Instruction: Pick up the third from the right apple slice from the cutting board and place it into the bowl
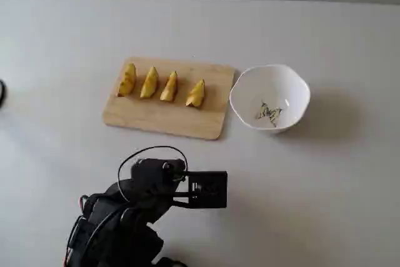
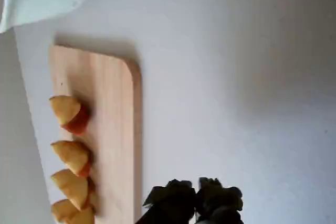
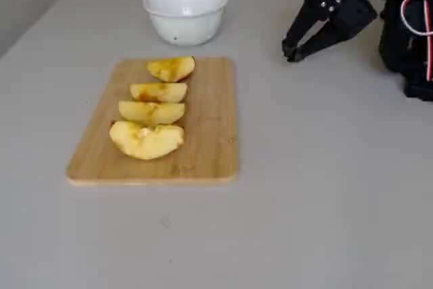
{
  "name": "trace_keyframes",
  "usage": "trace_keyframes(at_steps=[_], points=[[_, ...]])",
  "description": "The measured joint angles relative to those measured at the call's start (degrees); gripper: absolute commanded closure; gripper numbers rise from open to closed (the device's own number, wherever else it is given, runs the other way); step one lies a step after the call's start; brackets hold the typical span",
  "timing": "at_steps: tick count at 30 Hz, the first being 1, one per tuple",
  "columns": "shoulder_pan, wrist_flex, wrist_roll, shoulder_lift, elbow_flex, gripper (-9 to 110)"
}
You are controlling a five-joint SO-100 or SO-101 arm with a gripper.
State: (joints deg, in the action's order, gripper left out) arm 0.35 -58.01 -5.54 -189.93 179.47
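While the arm is sitting folded low at the near edge of the table (image 1: pixel 325 204) in a fixed view, its gripper (image 3: pixel 293 51) is hanging just above the pale grey tabletop with nothing between the fingers (image 2: pixel 176 195), whose dark tips are lying close together, all but closed. The cutting board (image 1: pixel 164 115) is lying well ahead of those fingertips, flat on the bare surface, and four yellow wedges are standing in a row across it. Counting from the bowl's side in that view, the apple slice (image 1: pixel 149 82) is sitting third, second from the far end, with one wedge (image 1: pixel 127 79) beyond it and two others (image 1: pixel 169 87) (image 1: pixel 195 93) between it and the bowl (image 1: pixel 244 89). The bowl, white with a wavy rim and a yellow-and-black mark inside, is resting just beside the board's short edge, further from the fingers than the board itself. In the wrist view the board (image 2: pixel 113 129) is running up the left of the fingertips, apart from them, the wedges showing reddish skin. The tabletop is stretching plain and matte in every direction, throwing soft shadows, and a light wall is rising behind its far edge.
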Motion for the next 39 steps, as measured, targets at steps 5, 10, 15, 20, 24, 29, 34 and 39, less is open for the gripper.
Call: trace_keyframes(at_steps=[5, 10, 15, 20, 24, 29, 34, 39], points=[[0.0, 0.0, 0.0, 0.0, 0.0, 101], [0.0, 0.0, 0.0, 0.0, 0.0, 101], [0.0, 0.0, 0.0, 0.0, 0.0, 101], [0.0, 0.0, 0.0, 0.0, 0.0, 101], [0.0, 0.0, 0.0, 0.0, 0.0, 101], [0.0, 0.0, 0.0, 0.0, 0.0, 101], [-0.5, 0.4, -4.6, 0.0, 0.0, 101], [-6.1, 0.4, -22.5, 0.0, -1.4, 102]])
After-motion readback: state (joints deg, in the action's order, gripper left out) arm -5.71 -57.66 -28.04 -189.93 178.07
